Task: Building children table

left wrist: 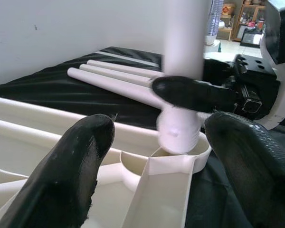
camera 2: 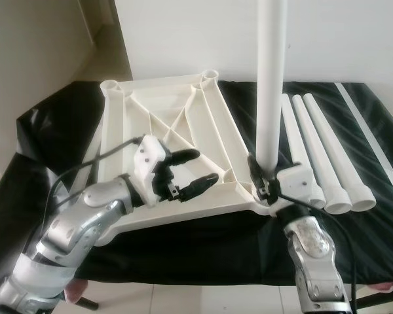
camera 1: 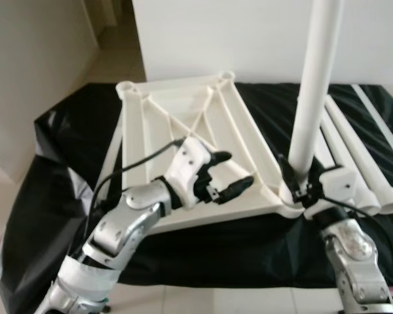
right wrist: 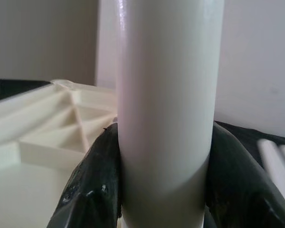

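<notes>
The right gripper (camera 2: 262, 178), clamped round the upright white plastic tube leg (camera 2: 272, 85), should keep it plumb while pressing it into the corner socket (left wrist: 180, 159) directly below of the upturned white ribbed plastic tabletop (camera 2: 164, 124), with the open left gripper (camera 2: 195, 170) beside it hovering over that panel.

the upright leg (camera 1: 314, 91) is cut off by the upper edge, so its upper end is not seen. beside the leg, the tabletop (camera 1: 190, 124) corner socket is partly covered by the right gripper (camera 1: 295, 186). the leg is blurred in the left wrist view.
</notes>
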